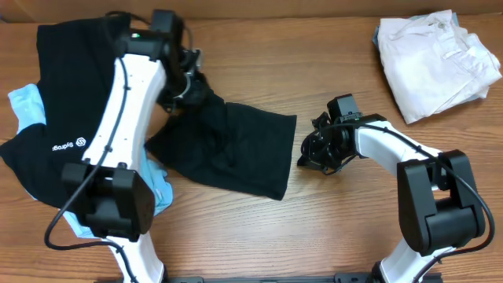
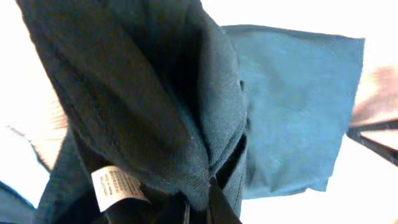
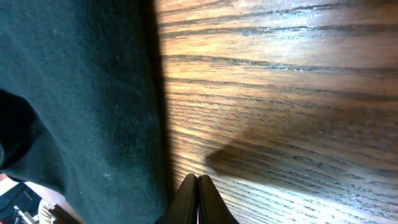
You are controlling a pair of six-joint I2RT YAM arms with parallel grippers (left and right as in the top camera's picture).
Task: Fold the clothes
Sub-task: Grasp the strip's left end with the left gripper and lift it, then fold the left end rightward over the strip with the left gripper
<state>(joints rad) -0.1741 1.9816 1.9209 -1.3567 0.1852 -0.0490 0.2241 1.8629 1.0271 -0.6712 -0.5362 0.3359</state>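
- The folding is well under way, judging from the layout: the plain black T-shirt (image 1: 228, 149) lies in the middle of the tabletop (image 1: 330, 228), already folded into a neat strip, with its left end lifted.
- The left end effector (image 2: 200, 208) is pinching a bunched part of this shirt near its small white tag (image 2: 115, 190), at the upper left corner of the cloth.
- The right end effector (image 3: 198, 186) has its fingers pressed together with nothing between them, low over the wood just beside the right edge of the shirt.
- Left to do: a black garment with white lettering (image 1: 55, 118) and a light-blue garment (image 1: 27, 106) lie in a heap at the left, and white garments (image 1: 436, 63) are crumpled at the far right corner.
- The left arm covers part of the heap, so the number of pieces there cannot be told.
- The left wrist view shows that the part of the shirt held is close to the white tag.
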